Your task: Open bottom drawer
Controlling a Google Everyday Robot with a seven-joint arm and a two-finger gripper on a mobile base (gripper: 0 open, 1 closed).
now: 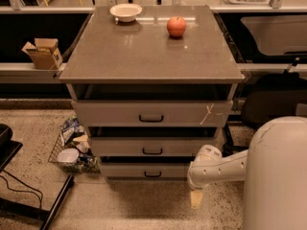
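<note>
End effector [195,199] low, right of bottom drawer [125,170], seemingly apart.

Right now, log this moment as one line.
task: open bottom drawer | gripper: low near floor, right of drawer, apart from handle | tabletop: apple, bowl

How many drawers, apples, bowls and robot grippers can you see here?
Drawers: 3: top drawer, middle drawer, bottom drawer
Red apple: 1
White bowl: 1
Robot gripper: 1, low near the floor, right of the bottom drawer
Total: 6
</note>
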